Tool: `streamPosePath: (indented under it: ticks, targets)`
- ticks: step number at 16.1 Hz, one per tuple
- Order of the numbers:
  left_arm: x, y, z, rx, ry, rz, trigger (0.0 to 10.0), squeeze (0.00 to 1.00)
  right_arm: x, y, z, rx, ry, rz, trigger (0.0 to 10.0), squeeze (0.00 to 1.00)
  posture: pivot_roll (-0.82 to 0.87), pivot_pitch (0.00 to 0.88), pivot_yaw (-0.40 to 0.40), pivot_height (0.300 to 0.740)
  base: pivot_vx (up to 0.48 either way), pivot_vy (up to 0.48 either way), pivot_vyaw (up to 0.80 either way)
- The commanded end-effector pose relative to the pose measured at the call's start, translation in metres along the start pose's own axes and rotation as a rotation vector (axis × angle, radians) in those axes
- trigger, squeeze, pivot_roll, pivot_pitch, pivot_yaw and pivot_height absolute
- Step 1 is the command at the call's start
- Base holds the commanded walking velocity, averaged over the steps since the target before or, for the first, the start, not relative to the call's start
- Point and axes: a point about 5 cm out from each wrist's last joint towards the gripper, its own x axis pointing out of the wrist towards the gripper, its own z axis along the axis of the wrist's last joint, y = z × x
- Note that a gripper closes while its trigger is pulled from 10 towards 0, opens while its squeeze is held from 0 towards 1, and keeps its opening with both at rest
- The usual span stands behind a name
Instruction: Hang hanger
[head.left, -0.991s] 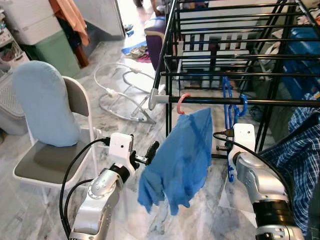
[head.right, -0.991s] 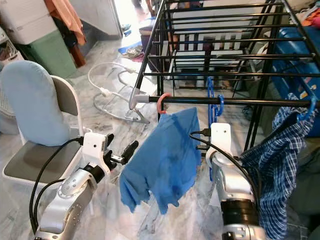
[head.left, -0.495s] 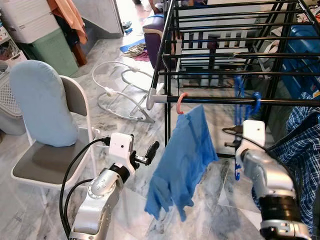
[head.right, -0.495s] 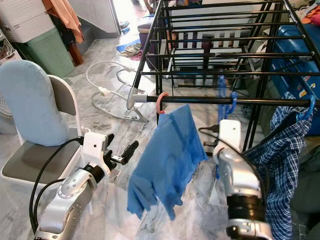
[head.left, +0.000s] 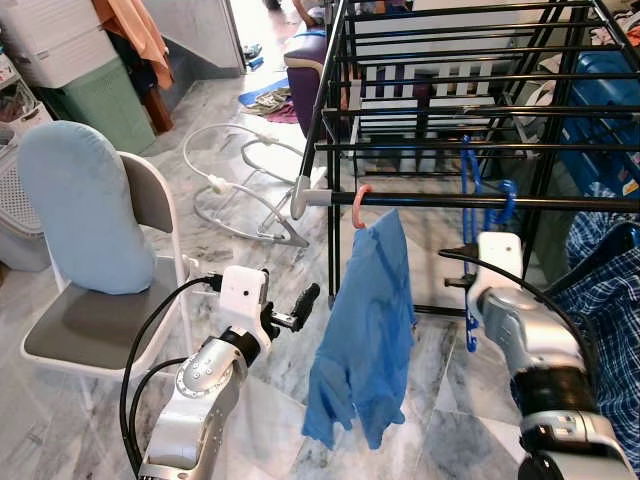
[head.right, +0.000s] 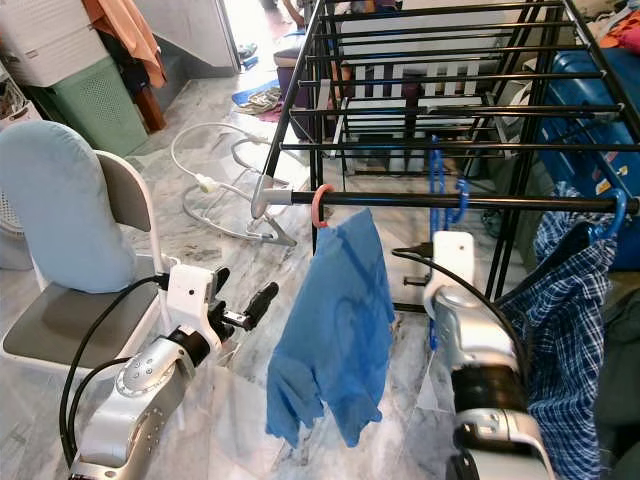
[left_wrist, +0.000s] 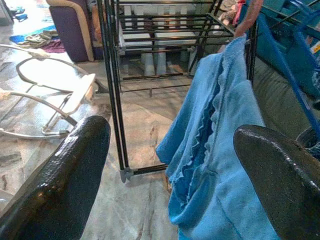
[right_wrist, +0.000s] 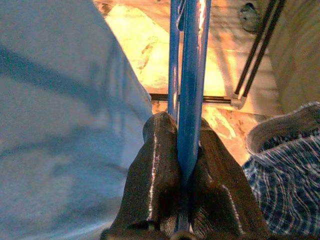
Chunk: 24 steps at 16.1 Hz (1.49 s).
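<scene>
The floor (head.left: 250, 175) is grey-veined marble in a cluttered room. A black drying rack (head.left: 440, 75) of many thin bars stands ahead of the robot. To the robot's left sits a folding chair (head.left: 100, 330) with a pale blue cushion (head.left: 85, 205) against its back, and farther off a green bin (head.left: 105, 100) and a white tubular frame (head.left: 240, 190) lying on the floor.

From the rack's front bar a blue cloth (head.left: 365, 340) hangs by a pink hook (head.left: 358, 205), drooping between the two arms. A blue checked shirt (head.right: 560, 340) hangs at the robot's far right.

The blue hanger (head.left: 470, 190) hangs upright with its hook by the front bar, just right of the blue cloth. The right pincer (right_wrist: 182, 165) is pressed together on the hanger's blue shaft, its fingers (right_wrist: 155, 175) squeezing it from both sides. The left pincer (left_wrist: 170, 165) is spread wide, holding nothing, raised near the cloth's left edge but apart from it.
</scene>
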Motion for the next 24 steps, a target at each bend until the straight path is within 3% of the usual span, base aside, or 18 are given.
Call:
streamPosePath:
  ticks: [1, 7, 8, 9, 16, 19, 24]
  targets:
    - [-0.001, 0.003, 0.0, 0.015, 0.008, 0.0, 10.0, 0.0, 0.002, 0.008, -0.003, -0.023, 0.018, 0.02, 10.0, 0.0, -0.11, 0.035, 0.105, 0.74, 0.0, 0.0, 0.0]
    - [-0.002, 0.003, -0.002, 0.013, 0.02, -0.001, 10.0, 0.0, 0.006, 0.001, -0.02, -0.005, 0.064, 0.003, 10.0, 0.01, -0.12, 0.042, 0.11, 0.74, 0.0, 0.0, 0.0]
    - [-0.002, 0.003, -0.002, 0.014, 0.022, -0.003, 10.0, 0.0, 0.006, -0.001, -0.02, 0.005, 0.06, 0.0, 10.0, 0.6, -0.12, 0.045, 0.112, 0.74, 0.0, 0.0, 0.0]
    - [-0.001, 0.002, -0.002, 0.014, 0.022, -0.004, 10.0, 0.0, 0.006, -0.002, -0.02, 0.013, 0.054, -0.004, 10.0, 1.0, -0.12, 0.045, 0.112, 0.74, 0.0, 0.0, 0.0]
    - [-0.001, 0.003, -0.001, 0.016, 0.022, 0.006, 10.0, 0.0, 0.003, -0.004, -0.015, -0.003, -0.014, -0.009, 10.0, 1.0, -0.12, 0.046, 0.117, 0.74, 0.0, 0.0, 0.0]
    - [-0.002, 0.003, -0.001, 0.018, 0.017, 0.005, 10.0, 0.0, -0.009, -0.005, -0.007, -0.089, -0.157, -0.005, 10.0, 1.0, -0.12, 0.044, 0.123, 0.74, 0.0, 0.0, 0.0]
    - [-0.001, 0.004, -0.003, 0.021, 0.027, 0.01, 10.0, 0.0, -0.027, -0.011, -0.029, -0.074, -0.178, -0.036, 10.0, 1.0, -0.13, 0.043, 0.127, 0.74, 0.0, 0.0, 0.0]
